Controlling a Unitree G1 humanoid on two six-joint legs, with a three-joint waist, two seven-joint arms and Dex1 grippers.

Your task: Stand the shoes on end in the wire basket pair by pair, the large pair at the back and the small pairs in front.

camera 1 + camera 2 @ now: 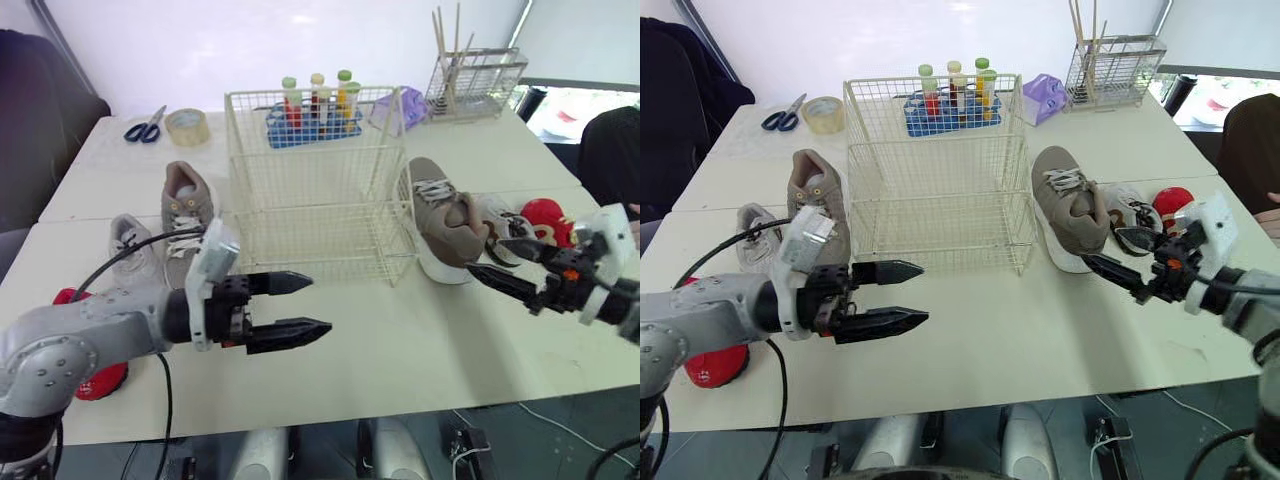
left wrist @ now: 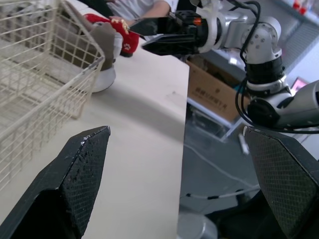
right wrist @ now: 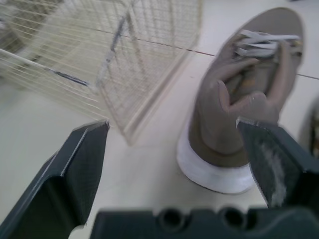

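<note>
We find the wire basket (image 1: 310,235) standing empty in the middle of the tabletop (image 1: 400,340); no shoe is inside it yet, so by our reckoning the task is at its very start.

The shoes lie in two groups, one to each side of the basket. On our left a large taupe sneaker (image 1: 187,205) sits just beside the basket wall; a small grey sneaker (image 1: 130,245) lies next to it, and a small red shoe (image 1: 100,380) lies nearer the front edge, partly under our left arm. On our right the matching large taupe sneaker (image 1: 440,215) rests just beside the basket; a second small grey sneaker (image 1: 505,215) and a second small red shoe (image 1: 545,218) lie beyond it.

Our left hand (image 1: 320,303) hovers over bare tabletop in front of the basket, released and carrying nothing; our right hand (image 1: 480,256) is likewise spread and empty, its tips close to the heel end of the right taupe sneaker; we cannot tell whether they touch it.

Everything remains to be done, as we judge it: the taupe pair must be brought together and stood on end at the back; then the grey and red pairs go in front. The right taupe sneaker looks the likeliest first pick.
</note>
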